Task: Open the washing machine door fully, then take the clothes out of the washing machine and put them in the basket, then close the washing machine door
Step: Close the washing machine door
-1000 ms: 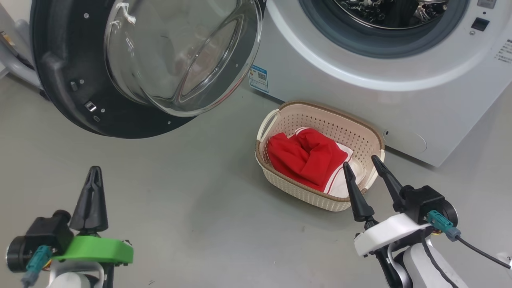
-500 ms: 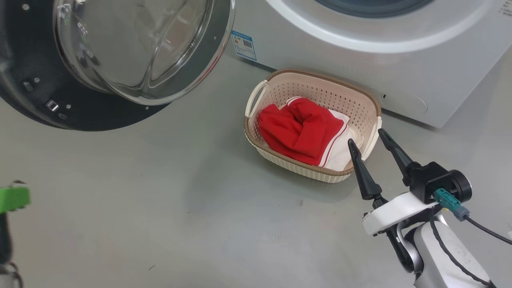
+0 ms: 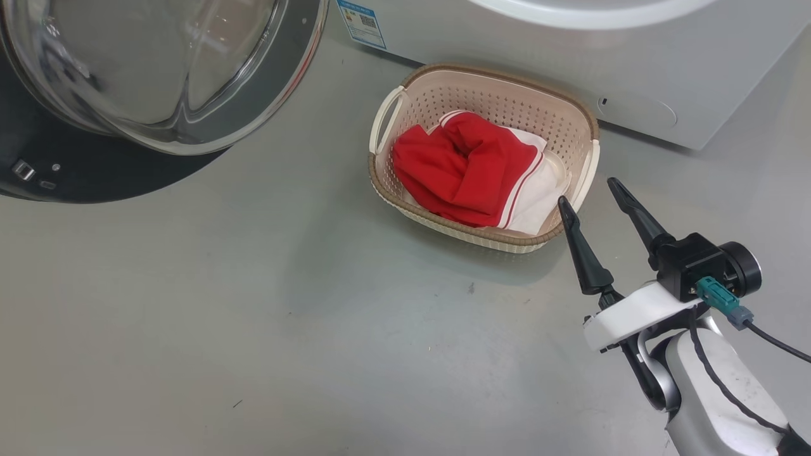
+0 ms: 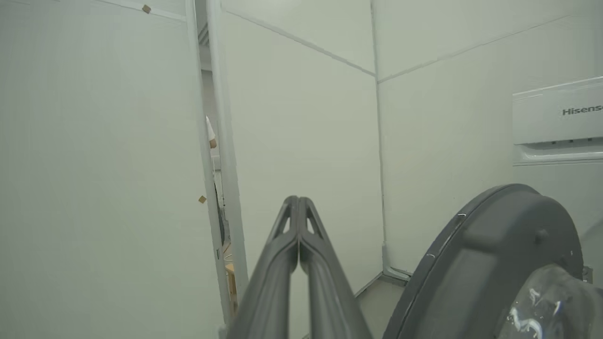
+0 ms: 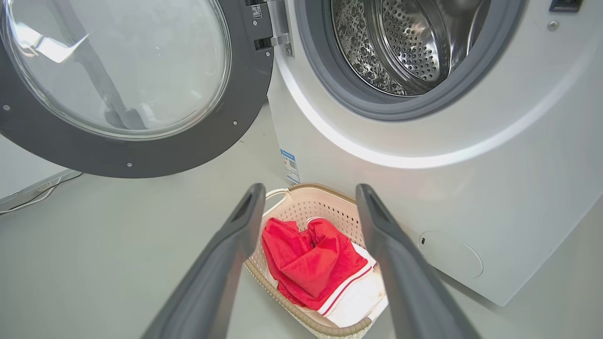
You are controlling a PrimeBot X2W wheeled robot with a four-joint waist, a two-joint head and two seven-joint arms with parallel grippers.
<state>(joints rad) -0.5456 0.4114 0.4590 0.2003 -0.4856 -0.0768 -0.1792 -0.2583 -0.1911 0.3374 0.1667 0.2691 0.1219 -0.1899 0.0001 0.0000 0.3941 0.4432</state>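
Note:
The washing machine door [image 3: 146, 69] stands swung open at the left, with its glass bowl facing out and its black rim [image 5: 141, 157] below. The washing machine [image 5: 471, 179] shows its steel drum [image 5: 405, 42], in which I see no clothes. On the floor in front stands the basket [image 3: 500, 79] holding the red and white clothes [image 3: 462, 164]. My right gripper [image 3: 588, 193] hangs open just off the basket's near right corner, holding nothing. In its own view the right gripper [image 5: 309, 188] frames the basket [image 5: 301, 193] and clothes [image 5: 311, 263]. My left gripper [image 4: 298, 200] is shut on nothing, left of the door's edge [image 4: 490, 249].
Bare grey floor [image 3: 285, 304] spreads in front of the basket and under the door. A blue sticker [image 5: 290, 165] marks the machine's lower left corner. Pale wall panels [image 4: 306, 117] stand behind the door, and a person's sleeve [image 4: 210, 134] shows through a narrow gap.
The head camera has tilted, so door, machine and basket slid up and left in its picture. The left gripper has left that picture's left edge. The right gripper stays open by the basket.

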